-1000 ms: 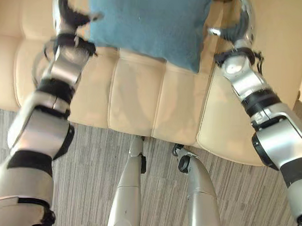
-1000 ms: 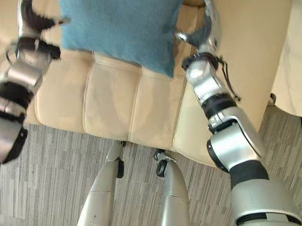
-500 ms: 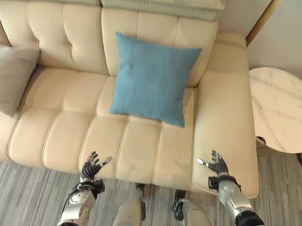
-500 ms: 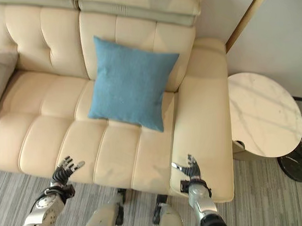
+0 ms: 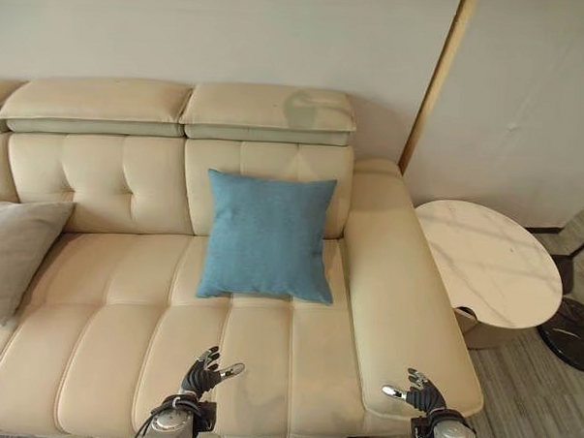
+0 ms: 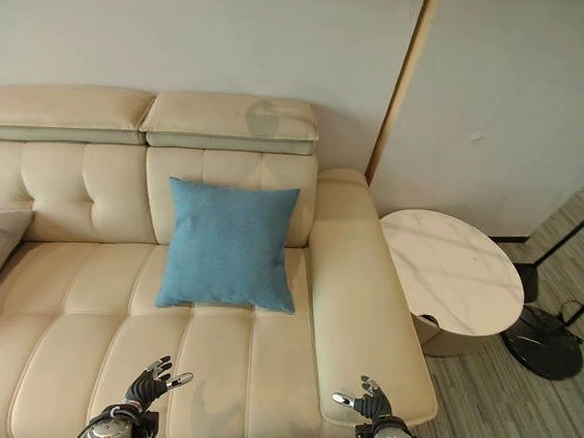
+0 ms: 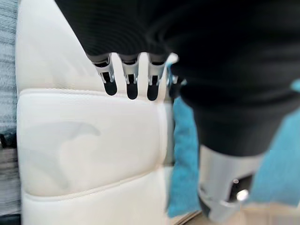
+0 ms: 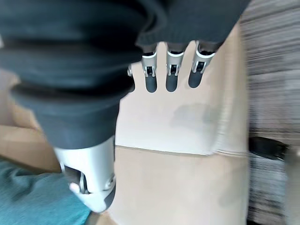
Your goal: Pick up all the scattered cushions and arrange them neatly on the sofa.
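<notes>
I note both arms have drawn back from the blue cushion (image 5: pixel 267 237), which now leans upright on the sofa (image 5: pixel 104 308); left hand (image 5: pixel 203 372) and right hand (image 5: pixel 420 391) empty, fingers relaxed. Placement looks complete.

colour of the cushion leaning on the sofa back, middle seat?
Plain blue cushion, no pattern; clearest in the left eye view.

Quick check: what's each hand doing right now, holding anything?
Left hand: open, fingers relaxed, holding nothing, over the sofa seat's front edge.
Right hand: open, empty, over the front of the armrest.
</notes>
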### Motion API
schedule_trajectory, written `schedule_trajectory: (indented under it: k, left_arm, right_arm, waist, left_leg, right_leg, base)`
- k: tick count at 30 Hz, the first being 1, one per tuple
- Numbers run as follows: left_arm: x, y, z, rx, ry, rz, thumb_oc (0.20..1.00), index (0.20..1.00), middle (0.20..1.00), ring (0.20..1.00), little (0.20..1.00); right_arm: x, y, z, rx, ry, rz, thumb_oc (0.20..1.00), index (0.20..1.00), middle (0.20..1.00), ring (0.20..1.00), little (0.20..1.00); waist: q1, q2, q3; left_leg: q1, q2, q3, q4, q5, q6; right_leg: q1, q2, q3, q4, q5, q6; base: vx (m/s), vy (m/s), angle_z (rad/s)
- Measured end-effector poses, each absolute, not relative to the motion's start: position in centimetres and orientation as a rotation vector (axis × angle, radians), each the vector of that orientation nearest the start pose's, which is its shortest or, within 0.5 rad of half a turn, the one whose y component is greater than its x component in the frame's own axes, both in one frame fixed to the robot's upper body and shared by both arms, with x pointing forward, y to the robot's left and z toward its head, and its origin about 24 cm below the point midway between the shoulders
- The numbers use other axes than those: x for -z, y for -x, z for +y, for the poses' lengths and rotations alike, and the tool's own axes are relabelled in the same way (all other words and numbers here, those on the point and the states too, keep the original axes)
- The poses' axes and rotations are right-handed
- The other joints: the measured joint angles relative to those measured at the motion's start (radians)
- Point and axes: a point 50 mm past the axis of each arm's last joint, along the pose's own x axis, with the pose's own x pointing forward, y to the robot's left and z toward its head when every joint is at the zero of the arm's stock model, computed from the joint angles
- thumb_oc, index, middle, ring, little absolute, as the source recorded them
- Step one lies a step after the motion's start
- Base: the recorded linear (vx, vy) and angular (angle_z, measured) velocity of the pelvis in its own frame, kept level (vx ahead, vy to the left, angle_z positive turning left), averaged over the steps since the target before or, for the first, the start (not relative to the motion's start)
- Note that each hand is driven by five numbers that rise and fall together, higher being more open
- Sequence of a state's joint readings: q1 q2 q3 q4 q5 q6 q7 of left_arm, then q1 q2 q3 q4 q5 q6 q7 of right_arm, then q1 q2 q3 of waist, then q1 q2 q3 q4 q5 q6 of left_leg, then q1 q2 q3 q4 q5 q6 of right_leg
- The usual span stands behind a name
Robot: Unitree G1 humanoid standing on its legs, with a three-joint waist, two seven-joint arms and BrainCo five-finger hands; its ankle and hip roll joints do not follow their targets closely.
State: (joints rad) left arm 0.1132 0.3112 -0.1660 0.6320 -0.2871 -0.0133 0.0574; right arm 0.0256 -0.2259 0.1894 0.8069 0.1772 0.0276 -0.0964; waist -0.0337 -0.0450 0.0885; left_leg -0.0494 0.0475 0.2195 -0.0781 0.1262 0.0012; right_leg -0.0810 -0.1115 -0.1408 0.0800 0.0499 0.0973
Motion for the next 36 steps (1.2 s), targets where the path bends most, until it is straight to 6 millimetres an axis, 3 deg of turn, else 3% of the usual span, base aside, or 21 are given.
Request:
schedule_trajectory:
  k: [2, 4, 6, 8, 9, 10, 13, 16, 19, 20, 21, 22, 23, 24, 25, 27, 29, 31, 32, 34, 36]
  left_arm:
    - [9.6, -17.0, 23.3, -0.120, -0.109, 0.702, 1.000, 1.000, 1.000, 1.000, 1.000]
    - [9.3, -17.3, 23.5, -0.127, -0.110, 0.687, 1.000, 1.000, 1.000, 1.000, 1.000]
    - [9.3, -17.0, 23.7, -0.130, -0.114, 0.692, 1.000, 1.000, 1.000, 1.000, 1.000]
    - [9.5, -16.6, 23.8, -0.137, -0.115, 0.705, 1.000, 1.000, 1.000, 1.000, 1.000]
    - [9.6, -16.4, 24.0, -0.145, -0.115, 0.711, 1.000, 1.000, 1.000, 1.000, 1.000]
    - [10.0, -16.4, 23.5, -0.145, -0.099, 0.729, 1.000, 1.000, 1.000, 1.000, 1.000]
    - [10.9, -14.9, 22.2, -0.175, -0.031, 0.763, 1.000, 1.000, 1.000, 1.000, 1.000]
    - [11.4, -14.1, 21.5, -0.177, 0.002, 0.785, 1.000, 1.000, 1.000, 1.000, 1.000]
    - [11.5, -13.9, 21.3, -0.185, 0.014, 0.791, 1.000, 1.000, 1.000, 1.000, 1.000]
    - [11.4, -14.2, 21.3, -0.191, 0.012, 0.782, 1.000, 1.000, 1.000, 1.000, 1.000]
    - [11.2, -14.6, 21.2, -0.191, 0.010, 0.771, 1.000, 1.000, 1.000, 1.000, 1.000]
    - [11.3, -14.5, 21.0, -0.185, 0.009, 0.778, 1.000, 1.000, 1.000, 1.000, 1.000]
    - [11.3, -14.6, 21.0, -0.182, 0.007, 0.777, 1.000, 1.000, 1.000, 1.000, 1.000]
    - [11.2, -14.7, 21.2, -0.182, 0.001, 0.769, 1.000, 1.000, 1.000, 1.000, 1.000]
    - [11.0, -15.0, 21.4, -0.181, -0.007, 0.758, 1.000, 1.000, 1.000, 1.000, 1.000]
    - [10.6, -15.6, 21.8, -0.178, -0.023, 0.739, 1.000, 1.000, 1.000, 1.000, 1.000]
    - [10.2, -16.1, 21.9, -0.172, -0.033, 0.720, 1.000, 1.000, 1.000, 1.000, 1.000]
    - [9.8, -17.3, 21.1, -0.133, -0.038, 0.688, 1.000, 1.000, 1.000, 1.000, 1.000]
    - [9.0, -18.7, 20.3, -0.099, -0.034, 0.643, 1.000, 1.000, 1.000, 1.000, 1.000]
    - [8.6, -19.4, 20.2, -0.088, -0.045, 0.622, 1.000, 1.000, 1.000, 1.000, 1.000]
    - [9.1, -18.3, 20.6, -0.093, -0.067, 0.652, 1.000, 1.000, 1.000, 1.000, 1.000]
  right_arm:
    - [12.1, -16.8, -20.1, 0.073, 0.156, 0.839, 1.000, 1.000, 1.000, 1.000, 1.000]
    - [11.9, -17.3, -20.1, 0.077, 0.142, 0.823, 1.000, 1.000, 1.000, 1.000, 1.000]
    - [11.8, -17.3, -20.1, 0.078, 0.138, 0.822, 1.000, 1.000, 1.000, 1.000, 1.000]
    - [11.2, -17.9, -20.1, 0.075, 0.134, 0.778, 1.000, 1.000, 1.000, 1.000, 1.000]
    - [10.9, -18.2, -19.9, 0.071, 0.131, 0.760, 1.000, 1.000, 1.000, 1.000, 1.000]
    - [10.4, -19.0, -20.1, 0.071, 0.139, 0.737, 1.000, 1.000, 1.000, 1.000, 1.000]
    - [9.9, -19.2, -20.8, 0.073, 0.167, 0.715, 1.000, 1.000, 1.000, 1.000, 1.000]
    - [10.3, -18.0, -21.1, 0.069, 0.180, 0.740, 1.000, 1.000, 1.000, 1.000, 1.000]
    - [10.7, -17.3, -21.4, 0.073, 0.187, 0.767, 1.000, 1.000, 1.000, 1.000, 1.000]
    - [10.5, -17.7, -21.3, 0.072, 0.188, 0.754, 1.000, 1.000, 1.000, 1.000, 1.000]
    - [10.3, -18.0, -21.3, 0.072, 0.188, 0.742, 1.000, 1.000, 1.000, 1.000, 1.000]
    - [10.2, -17.9, -21.4, 0.072, 0.192, 0.741, 1.000, 1.000, 1.000, 1.000, 1.000]
    - [10.2, -17.8, -21.5, 0.073, 0.194, 0.742, 1.000, 1.000, 1.000, 1.000, 1.000]
    - [10.1, -17.8, -21.5, 0.068, 0.194, 0.735, 1.000, 1.000, 1.000, 1.000, 1.000]
    - [9.8, -18.1, -21.4, 0.066, 0.191, 0.716, 1.000, 1.000, 1.000, 1.000, 1.000]
    - [9.4, -18.6, -21.3, 0.059, 0.179, 0.693, 1.000, 1.000, 1.000, 1.000, 1.000]
    - [8.8, -19.3, -21.0, 0.048, 0.169, 0.662, 1.000, 1.000, 1.000, 1.000, 1.000]
    - [8.5, -19.7, -21.4, 0.062, 0.173, 0.647, 1.000, 1.000, 1.000, 1.000, 1.000]
    - [8.4, -19.8, -21.8, 0.090, 0.158, 0.646, 1.000, 1.000, 1.000, 1.000, 1.000]
    - [8.6, -19.8, -21.3, 0.084, 0.141, 0.648, 1.000, 1.000, 1.000, 1.000, 1.000]
    - [8.8, -19.8, -20.4, 0.071, 0.120, 0.650, 1.000, 1.000, 1.000, 1.000, 1.000]
  waist:
    - [-0.005, 0.002, 0.033]
    - [0.008, 0.034, 0.055]
    - [0.019, 0.038, 0.059]
    - [0.040, 0.030, 0.057]
    - [0.047, 0.005, 0.050]
    - [0.046, 0.041, 0.060]
    - [0.071, 0.109, 0.053]
    - [0.064, 0.131, 0.040]
    - [0.066, 0.147, 0.049]
    - [0.069, 0.145, 0.058]
    - [0.065, 0.142, 0.070]
    - [0.062, 0.130, 0.087]
    - [0.059, 0.123, 0.089]
    - [0.059, 0.101, 0.083]
    - [0.055, 0.092, 0.085]
    - [0.041, 0.074, 0.089]
    - [0.017, 0.055, 0.087]
    - [-0.016, 0.074, 0.080]
    - [-0.025, 0.082, 0.077]
    - [-0.027, 0.063, 0.066]
    - [-0.026, 0.057, 0.052]
  left_leg:
    - [-0.021, 0.017, 0.046, -0.002, 0.027, 0.042]
    - [-0.035, 0.058, 0.068, -0.008, 0.027, 0.042]
    - [-0.037, 0.076, 0.091, -0.007, 0.050, 0.067]
    - [-0.043, 0.088, 0.116, 0.003, 0.067, 0.058]
    - [-0.055, 0.083, 0.119, 0.009, 0.060, 0.044]
    - [-0.076, 0.099, 0.087, 0.016, 0.055, 0.031]
    - [-0.094, 0.173, 0.095, 0.073, 0.078, -0.005]
    - [-0.114, 0.193, 0.069, 0.102, 0.085, -0.066]
    - [-0.149, 0.207, 0.027, 0.104, 0.183, -0.094]
    - [-0.173, 0.205, -0.039, 0.084, 0.268, -0.155]
    - [-0.186, 0.200, -0.077, 0.090, 0.291, -0.127]
    - [-0.196, 0.182, -0.099, 0.096, 0.316, -0.095]
    - [-0.197, 0.164, -0.098, 0.120, 0.281, -0.118]
    - [-0.183, 0.112, -0.090, 0.177, 0.141, -0.098]
    - [-0.162, 0.089, -0.075, 0.213, 0.075, -0.084]
    - [-0.105, 0.071, -0.069, 0.322, -0.060, -0.070]
    - [0.028, 0.074, -0.059, 0.291, -0.155, -0.075]
    - [0.150, 0.103, 0.004, 0.130, -0.143, -0.064]
    - [0.179, 0.101, 0.009, 0.020, -0.150, -0.074]
    - [0.168, 0.085, 0.003, -0.002, -0.150, -0.081]
    - [0.173, 0.062, 0.011, -0.002, -0.149, -0.075]
  right_leg:
    - [-0.023, -0.005, -0.005, -0.012, 0.009, 0.016]
    - [-0.080, -0.004, -0.046, 0.189, -0.092, -0.009]
    - [-0.057, -0.023, -0.045, 0.343, -0.196, 0.008]
    - [0.012, -0.032, -0.017, 0.362, -0.267, 0.041]
    - [0.030, -0.033, 0.001, 0.302, -0.287, 0.041]
    - [0.054, 0.004, 0.001, 0.220, -0.269, -0.018]
    - [0.031, 0.082, 0.046, 0.210, -0.249, -0.058]
    - [-0.001, 0.096, 0.048, 0.275, -0.281, -0.088]
    - [-0.046, 0.118, 0.026, 0.327, -0.279, -0.109]
    - [-0.081, 0.117, 0.020, 0.352, -0.277, -0.122]
    - [-0.084, 0.103, 0.008, 0.348, -0.279, -0.132]
    - [-0.090, 0.087, -0.012, 0.350, -0.273, -0.168]
    - [-0.089, 0.068, -0.021, 0.347, -0.268, -0.185]
    - [-0.093, 0.038, -0.020, 0.317, -0.236, -0.181]
    - [-0.083, 0.031, -0.018, 0.281, -0.209, -0.172]
    - [-0.078, 0.017, -0.025, 0.235, -0.156, -0.164]
    - [-0.060, 0.017, -0.031, 0.168, -0.115, -0.155]
    - [-0.064, 0.021, -0.066, 0.139, -0.093, -0.138]
    - [-0.073, 0.022, -0.096, 0.130, -0.062, -0.090]
    - [-0.076, 0.011, -0.098, 0.088, -0.030, -0.067]
    - [-0.052, -0.002, -0.076, 0.031, 0.005, -0.052]
  base:
    - [-0.26, -0.016, -0.49]
    - [-0.17, -0.074, -0.45]
    - [-0.18, -0.135, -0.17]
    - [-0.22, -0.155, -0.26]
    - [-0.27, -0.174, -0.29]
    - [-0.34, -0.246, -0.29]
    - [-0.27, -0.256, -0.51]
    - [-0.35, -0.186, -0.05]
    - [-0.36, -0.091, 0.13]
    - [-0.30, -0.075, 0.14]
    - [-0.26, -0.055, 0.19]
    - [-0.23, -0.038, 0.29]
    - [-0.21, -0.031, 0.32]
    - [-0.20, -0.030, 0.30]
    - [-0.18, -0.010, 0.22]
    - [-0.11, 0.022, 0.18]
    - [-0.05, 0.097, 0.33]
    - [-0.02, 0.147, 0.65]
    - [0.01, 0.156, 0.63]
    - [0.03, 0.124, 0.30]
    - [0.01, 0.096, -0.12]
